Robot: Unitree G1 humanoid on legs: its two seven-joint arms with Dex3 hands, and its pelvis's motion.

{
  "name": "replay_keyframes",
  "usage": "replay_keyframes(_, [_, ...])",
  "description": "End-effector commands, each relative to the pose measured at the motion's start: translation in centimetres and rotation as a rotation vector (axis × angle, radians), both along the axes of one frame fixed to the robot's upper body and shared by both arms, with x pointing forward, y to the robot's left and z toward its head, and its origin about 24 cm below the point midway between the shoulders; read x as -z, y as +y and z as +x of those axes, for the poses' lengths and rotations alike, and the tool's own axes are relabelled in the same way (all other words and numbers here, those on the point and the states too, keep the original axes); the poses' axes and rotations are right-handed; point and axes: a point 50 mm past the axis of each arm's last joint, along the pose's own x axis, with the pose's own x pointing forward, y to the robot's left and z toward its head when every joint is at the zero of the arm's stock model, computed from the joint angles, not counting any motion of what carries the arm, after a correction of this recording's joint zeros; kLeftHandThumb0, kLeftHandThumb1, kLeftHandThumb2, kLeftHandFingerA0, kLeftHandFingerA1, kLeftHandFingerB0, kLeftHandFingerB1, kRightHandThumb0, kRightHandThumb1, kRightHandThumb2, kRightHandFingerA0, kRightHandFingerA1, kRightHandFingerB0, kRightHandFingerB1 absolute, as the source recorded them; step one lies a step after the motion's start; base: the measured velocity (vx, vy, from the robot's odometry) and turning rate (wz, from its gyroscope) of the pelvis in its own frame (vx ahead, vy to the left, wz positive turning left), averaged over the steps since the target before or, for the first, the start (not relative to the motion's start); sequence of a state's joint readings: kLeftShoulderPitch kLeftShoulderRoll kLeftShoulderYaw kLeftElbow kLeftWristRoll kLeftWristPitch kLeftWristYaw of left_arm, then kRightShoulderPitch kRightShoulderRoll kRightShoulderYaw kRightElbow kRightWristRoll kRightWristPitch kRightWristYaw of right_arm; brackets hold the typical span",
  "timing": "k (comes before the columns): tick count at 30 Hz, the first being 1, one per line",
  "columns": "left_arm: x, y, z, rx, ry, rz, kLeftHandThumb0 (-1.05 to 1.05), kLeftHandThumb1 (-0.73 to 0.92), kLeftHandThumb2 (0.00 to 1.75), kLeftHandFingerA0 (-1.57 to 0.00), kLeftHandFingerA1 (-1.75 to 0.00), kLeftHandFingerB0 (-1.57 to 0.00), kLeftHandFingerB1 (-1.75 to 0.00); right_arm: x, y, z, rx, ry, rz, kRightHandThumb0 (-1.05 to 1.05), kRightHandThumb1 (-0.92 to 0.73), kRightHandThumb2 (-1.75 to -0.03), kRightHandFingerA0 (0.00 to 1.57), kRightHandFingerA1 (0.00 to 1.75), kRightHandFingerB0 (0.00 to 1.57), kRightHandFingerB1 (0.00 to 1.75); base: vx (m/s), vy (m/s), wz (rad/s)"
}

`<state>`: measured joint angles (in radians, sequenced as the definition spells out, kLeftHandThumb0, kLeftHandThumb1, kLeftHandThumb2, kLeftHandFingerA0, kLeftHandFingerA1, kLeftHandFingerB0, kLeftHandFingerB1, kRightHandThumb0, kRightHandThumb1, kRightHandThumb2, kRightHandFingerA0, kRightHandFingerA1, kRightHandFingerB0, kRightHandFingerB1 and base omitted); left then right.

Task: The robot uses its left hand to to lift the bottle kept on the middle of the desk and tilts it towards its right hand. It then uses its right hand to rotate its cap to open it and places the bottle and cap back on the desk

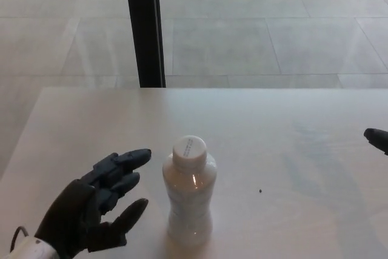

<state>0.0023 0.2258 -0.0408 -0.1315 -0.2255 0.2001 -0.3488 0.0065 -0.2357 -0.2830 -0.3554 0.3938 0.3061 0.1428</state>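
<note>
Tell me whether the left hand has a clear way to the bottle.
Probably yes. The left hand is open beside the upright bottle, fingers apart and pointed toward it, with only bare desk between them.

No legible text, brand, number or sign appears in the head view. The white cap [189,150] of the bottle [189,195] carries faint grey print in what looks like a few short lines on its top face; the characters are too small and blurred to read. The bottle body shows no readable label. The counter [291,150] bears no markings apart from a small dark speck [260,190], which is not a character. The dark vertical post [144,25] beyond the counter and the tiled floor [254,22] show no lettering. No markings can be read on the robot's hands.
</note>
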Motion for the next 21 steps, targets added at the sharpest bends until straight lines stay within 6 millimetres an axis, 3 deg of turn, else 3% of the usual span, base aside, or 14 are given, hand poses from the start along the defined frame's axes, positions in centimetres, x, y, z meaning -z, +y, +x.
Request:
replay_keyframes(1, [-0.1,0.0,0.5,-0.021,-0.014,0.126,-0.94,0.62,1.05,0.00,-0.22,-0.03,-0.31,-0.1,-0.3,-0.1,0.016,0.010,0.011,-0.74,-0.65,-1.00,0.38,0.63,0.15,0.44,0.00,0.000,0.00])
replay_keyframes(2, [-0.1,0.0,0.5,-0.021,-0.014,0.127,-0.94,0.62,1.05,0.00,-0.22,-0.03,-0.31,-0.1,-0.3,-0.1,0.016,0.010,0.012,-0.74,-0.65,-1.00,0.38,0.63,0.15,0.44,0.00,0.000,0.00])
replay_keyframes(3, [-0.1,-0.2,0.7,-0.026,-0.016,0.136,-0.95,0.61,1.03,0.00,-0.14,-0.13,-0.17,0.0,-0.4,-0.1,0.017,0.015,0.017,-0.73,-0.64,-0.99,0.39,0.63,0.15,0.44,0.00,0.000,0.00])
replay_keyframes(7, [-0.2,-0.9,1.0,-0.023,-0.019,0.173,-1.03,0.64,1.05,0.00,-0.14,-0.11,0.00,0.1,-0.1,-0.1,0.010,0.024,0.020,-0.72,-0.64,-0.99,0.39,0.63,0.15,0.44,0.00,0.000,0.00])
replay_keyframes(11, [0.1,-1.5,1.0,-0.024,-0.005,0.186,-0.99,0.54,1.01,0.00,-0.23,-0.02,0.00,0.3,0.2,-0.1,0.005,0.030,0.037,-0.73,-0.63,-0.98,0.40,0.62,0.17,0.44,0.00,0.000,0.00])
replay_keyframes(12, [0.2,-1.7,1.0,-0.026,0.004,0.184,-1.04,0.53,0.83,0.00,0.00,0.00,-0.01,0.3,0.3,-0.1,0.006,0.028,0.033,-0.73,-0.63,-0.98,0.41,0.63,0.17,0.44,0.00,0.000,0.00])
replay_keyframes(13, [0.3,-1.9,1.0,-0.035,0.011,0.187,-1.05,0.65,0.61,0.00,0.00,0.00,0.00,0.3,0.3,-0.1,0.004,0.023,0.030,-0.72,-0.63,-0.98,0.41,0.63,0.16,0.44,0.00,0.000,0.00])
replay_keyframes(16, [0.5,-1.9,1.2,-0.045,0.018,0.172,-1.05,0.64,0.59,0.00,0.00,0.00,0.00,0.1,0.2,-0.1,0.003,0.020,0.022,-0.74,-0.63,-0.98,0.40,0.63,0.16,0.44,0.00,0.000,0.00])
replay_keyframes(17, [0.5,-2.0,1.2,-0.050,0.020,0.163,-1.04,0.53,0.77,0.00,0.00,0.00,0.00,0.1,0.2,-0.1,0.008,0.019,0.027,-0.72,-0.62,-0.98,0.38,0.63,0.15,0.44,0.00,0.000,0.00])
replay_keyframes(18, [0.6,-2.0,1.2,-0.056,0.019,0.154,-1.05,0.52,0.77,0.00,0.00,0.00,0.00,0.1,0.1,-0.1,0.013,0.018,0.029,-0.71,-0.78,-0.64,0.41,0.58,0.24,0.29,0.00,0.000,0.00])
replay_keyframes(19, [0.6,-2.0,1.2,-0.057,0.019,0.153,-1.05,0.52,0.77,0.00,0.00,0.00,0.00,0.2,0.1,-0.1,0.014,0.018,0.029,-0.71,-0.78,-0.64,0.41,0.58,0.24,0.29,0.00,0.000,0.00])
replay_keyframes(20, [0.6,-2.0,1.3,-0.056,0.022,0.165,-1.05,0.59,1.01,0.00,-0.29,0.00,0.00,0.1,0.1,-0.1,0.023,0.014,0.024,-0.70,-0.77,-0.64,0.41,0.58,0.25,0.29,0.00,0.000,0.00])
replay_keyframes(21, [0.6,-2.0,1.3,-0.055,0.022,0.168,-1.04,0.58,1.00,0.00,-0.29,0.00,0.00,0.1,0.1,-0.1,0.026,0.014,0.023,-0.70,-0.77,-0.64,0.42,0.58,0.25,0.29,0.00,0.000,0.00])
